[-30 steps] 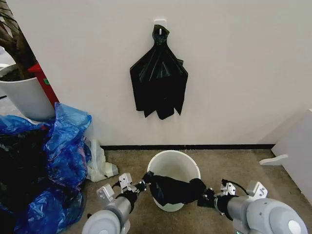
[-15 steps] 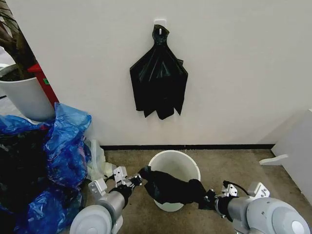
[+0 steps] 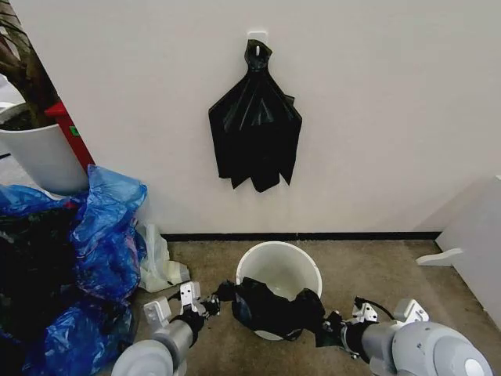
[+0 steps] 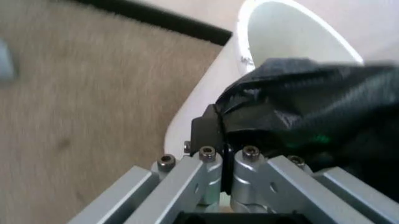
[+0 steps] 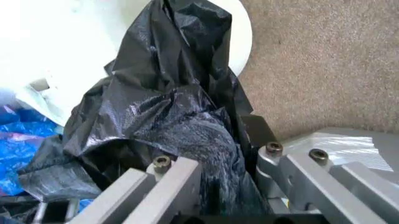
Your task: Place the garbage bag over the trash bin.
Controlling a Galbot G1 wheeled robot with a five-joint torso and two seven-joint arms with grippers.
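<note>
Head view, low in the frame: the left gripper (image 3: 221, 295) and right gripper (image 3: 327, 324) stretch the garbage bag (image 3: 274, 309) over the near rim of the trash bin (image 3: 279, 266). Each wrist view shows fingers pinched tight on black plastic.

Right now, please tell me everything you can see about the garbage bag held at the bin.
The garbage bag is thin, glossy black plastic, crumpled and creased. It stretches across the near rim of the trash bin, sagging slightly. The left gripper pinches one end, the right gripper the other. The bin's far rim remains uncovered.
</note>
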